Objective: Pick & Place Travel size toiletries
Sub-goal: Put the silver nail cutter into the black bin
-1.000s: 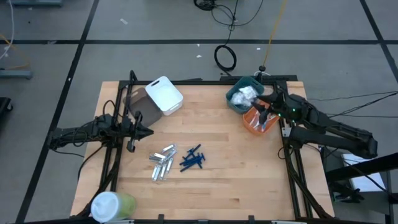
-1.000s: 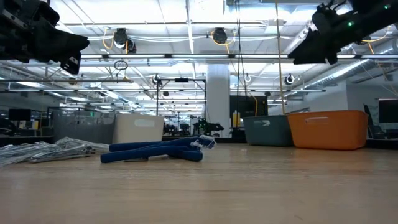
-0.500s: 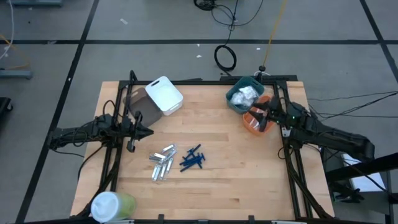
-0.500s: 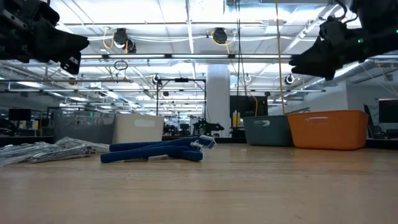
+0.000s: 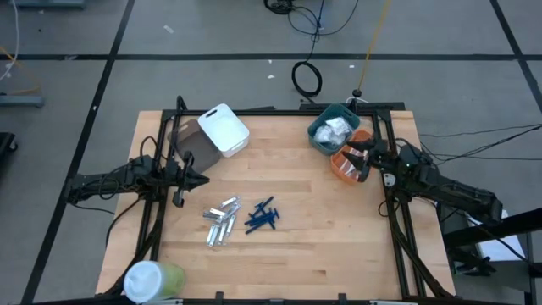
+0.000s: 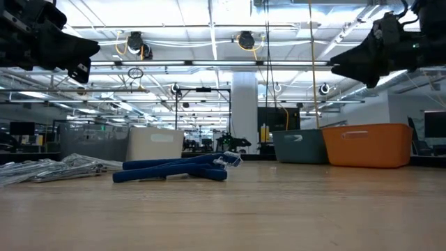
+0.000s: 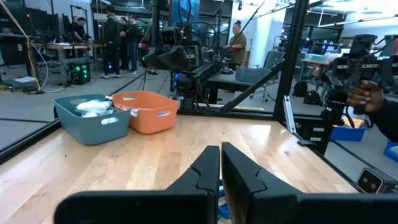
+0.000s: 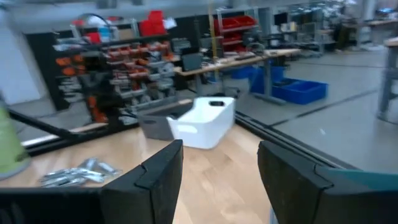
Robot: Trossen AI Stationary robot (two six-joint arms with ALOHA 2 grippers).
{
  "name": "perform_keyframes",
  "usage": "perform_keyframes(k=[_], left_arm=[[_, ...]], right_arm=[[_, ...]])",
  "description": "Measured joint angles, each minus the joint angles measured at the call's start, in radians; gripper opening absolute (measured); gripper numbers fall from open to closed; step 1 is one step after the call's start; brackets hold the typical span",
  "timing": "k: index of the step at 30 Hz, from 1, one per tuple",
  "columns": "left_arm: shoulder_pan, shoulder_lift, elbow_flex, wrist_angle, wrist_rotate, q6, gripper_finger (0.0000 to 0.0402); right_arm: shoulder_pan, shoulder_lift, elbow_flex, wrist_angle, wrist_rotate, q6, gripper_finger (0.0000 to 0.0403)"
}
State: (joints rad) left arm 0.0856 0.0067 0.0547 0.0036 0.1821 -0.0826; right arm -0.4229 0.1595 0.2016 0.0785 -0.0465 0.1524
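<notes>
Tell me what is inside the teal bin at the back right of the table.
The teal bin holds a heap of white crinkly packets, also seen over its rim from the left wrist view. Anything beneath that heap, and the bin's floor, is covered. The orange bin sits against it.

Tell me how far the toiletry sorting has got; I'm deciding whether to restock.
Done: white packets lie in the teal bin. In hand: nothing; the right gripper hangs open and empty over the orange bin, the left gripper waits shut. Left: silver tubes and dark blue sticks lie mid-table.
</notes>
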Motion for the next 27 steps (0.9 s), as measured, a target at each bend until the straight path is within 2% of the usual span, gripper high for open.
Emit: perform_keyframes(k=[6,11,15,20,27], left_arm=[[0.0,0.0,0.0,0.0,0.0,0.0,0.0015],[0.0,0.0,0.0,0.0,0.0,0.0,0.0015],[0.0,0.0,0.0,0.0,0.0,0.0,0.0015],[0.0,0.0,0.0,0.0,0.0,0.0,0.0015],[0.0,0.0,0.0,0.0,0.0,0.0,0.0015]], right_arm=[[0.001,-0.054,0.0,-0.012,-0.088,0.016,0.0196],[0.031,-0.058,-0.008,0.0,-0.115,0.02,0.0198],[0.074,-0.063,-0.069,0.078,-0.098,-0.003,0.0198],[0.104,-0.081,-0.135,0.169,0.013,-0.007,0.0199],[0.164,-0.09,-0.145,0.168,0.015,-0.007,0.0196]])
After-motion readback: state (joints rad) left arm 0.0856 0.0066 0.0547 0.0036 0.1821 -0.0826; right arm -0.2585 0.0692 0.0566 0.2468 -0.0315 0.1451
